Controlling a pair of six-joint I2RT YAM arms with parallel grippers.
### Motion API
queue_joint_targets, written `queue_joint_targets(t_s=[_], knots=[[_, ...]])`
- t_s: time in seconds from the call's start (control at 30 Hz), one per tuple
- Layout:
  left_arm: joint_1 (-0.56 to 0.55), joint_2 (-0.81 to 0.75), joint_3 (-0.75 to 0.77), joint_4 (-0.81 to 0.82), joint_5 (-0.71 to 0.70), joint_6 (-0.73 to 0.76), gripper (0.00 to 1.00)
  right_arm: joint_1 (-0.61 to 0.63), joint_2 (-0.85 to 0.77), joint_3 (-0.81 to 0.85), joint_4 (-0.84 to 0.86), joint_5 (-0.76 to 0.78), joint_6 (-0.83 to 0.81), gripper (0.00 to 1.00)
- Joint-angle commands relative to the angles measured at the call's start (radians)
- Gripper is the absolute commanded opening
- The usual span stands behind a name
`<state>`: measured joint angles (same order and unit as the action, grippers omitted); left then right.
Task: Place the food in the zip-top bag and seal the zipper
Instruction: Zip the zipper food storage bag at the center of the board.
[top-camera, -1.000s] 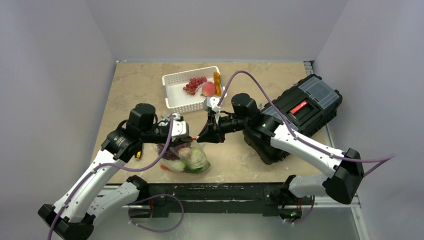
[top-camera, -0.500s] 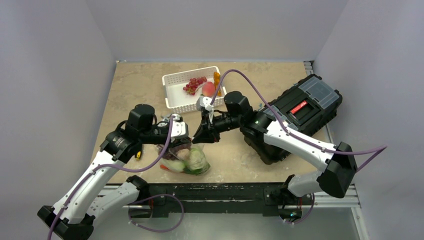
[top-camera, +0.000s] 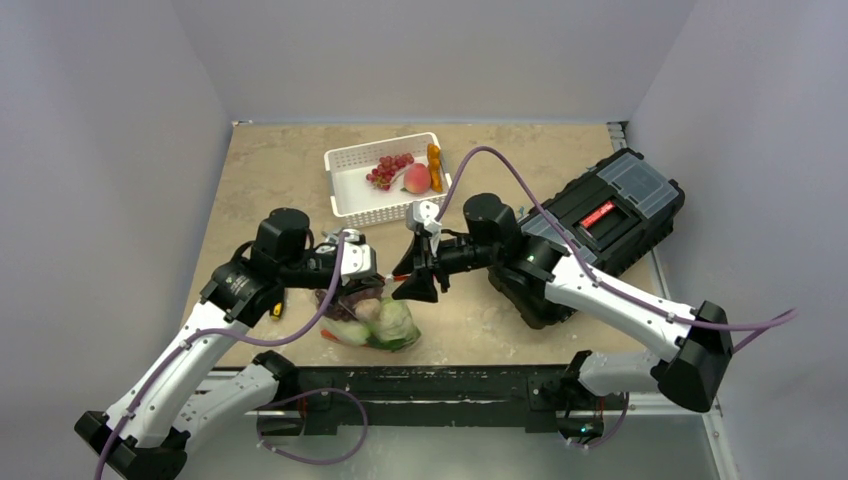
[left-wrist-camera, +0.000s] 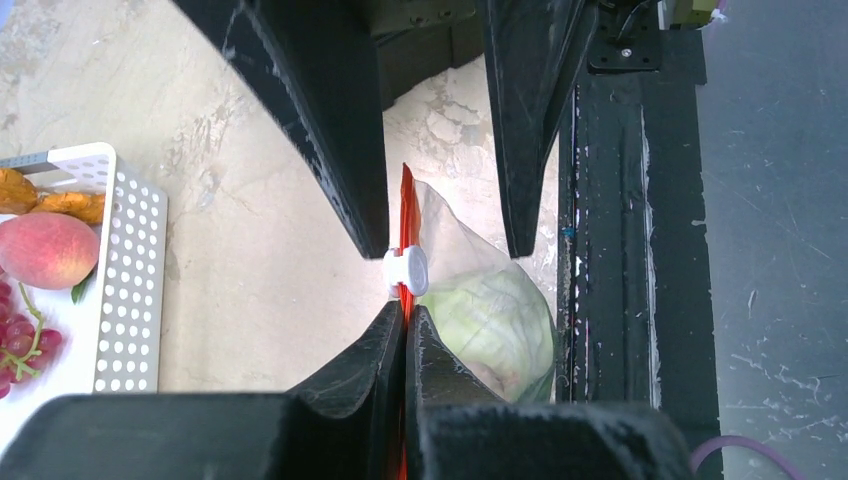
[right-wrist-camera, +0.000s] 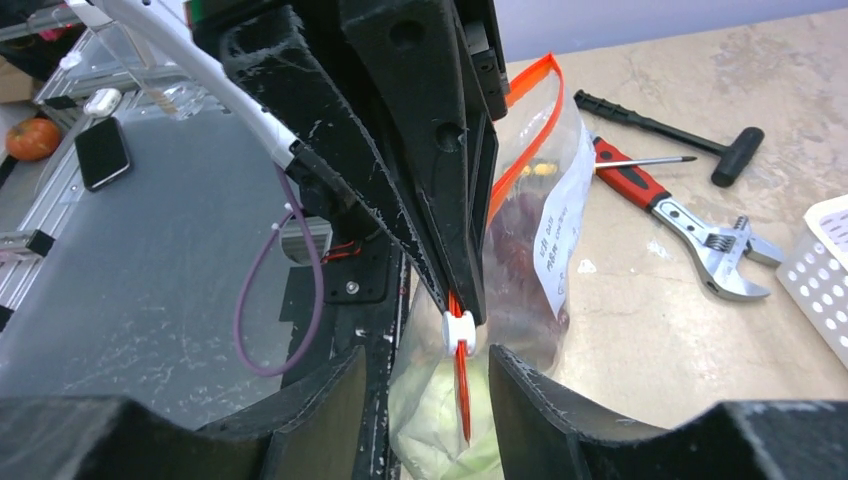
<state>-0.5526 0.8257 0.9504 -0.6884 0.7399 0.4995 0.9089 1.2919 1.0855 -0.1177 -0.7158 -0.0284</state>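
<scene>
The zip-top bag (top-camera: 372, 322) hangs by its mouth near the table's front edge. It holds the light green cabbage (left-wrist-camera: 490, 320), dark purple grapes (right-wrist-camera: 518, 225) and other pieces. My left gripper (left-wrist-camera: 405, 315) is shut on the zipper (left-wrist-camera: 405, 200), just behind its white tab (left-wrist-camera: 405, 270). My right gripper (right-wrist-camera: 428, 362) is open, with a finger on each side of the tab (right-wrist-camera: 458, 332) and not touching it. The red grapes (top-camera: 388, 170), peach (top-camera: 417, 178) and a lumpy golden-brown food lie in the white basket (top-camera: 350, 195).
A black toolbox (top-camera: 600, 225) stands at the right under the right arm. A wrench (right-wrist-camera: 712, 248), a red-handled screwdriver (right-wrist-camera: 625, 175) and a black T-handle tool (right-wrist-camera: 660, 125) lie on the table beyond the bag. The front edge is just below the bag.
My right gripper moved left toward the left gripper, then drew back right and slightly nearer, and its fingers now stand apart. The left arm and the bag stayed put.
</scene>
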Motion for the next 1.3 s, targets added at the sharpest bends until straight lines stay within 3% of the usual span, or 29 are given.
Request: queue_joint_targets(t_s=[0.0, 0.1, 0.23, 0.4, 0.67, 1.1, 1.27], knots=[[-0.006, -0.014, 0.007, 0.079, 0.059, 0.011, 0.00, 0.001, -0.054, -0.031, 0.041, 0.051, 0.016, 0.48], [-0.005, -0.018, 0.006, 0.077, 0.062, 0.011, 0.00, 0.001, -0.048, -0.038, 0.047, 0.055, 0.019, 0.47], [-0.005, -0.021, 0.005, 0.077, 0.060, 0.012, 0.00, 0.001, -0.040, -0.034, 0.041, 0.062, 0.019, 0.33], [-0.005, -0.020, 0.003, 0.075, 0.059, 0.013, 0.00, 0.001, -0.045, -0.029, 0.021, 0.088, 0.013, 0.31], [-0.005, -0.015, 0.004, 0.075, 0.062, 0.013, 0.00, 0.002, -0.021, 0.038, -0.138, 0.135, -0.051, 0.21], [-0.006, -0.010, 0.005, 0.072, 0.070, 0.014, 0.00, 0.005, 0.043, 0.139, -0.203, 0.094, -0.094, 0.20], [-0.005, -0.013, 0.006, 0.072, 0.072, 0.014, 0.00, 0.009, 0.056, 0.151, -0.215, 0.094, -0.101, 0.06]])
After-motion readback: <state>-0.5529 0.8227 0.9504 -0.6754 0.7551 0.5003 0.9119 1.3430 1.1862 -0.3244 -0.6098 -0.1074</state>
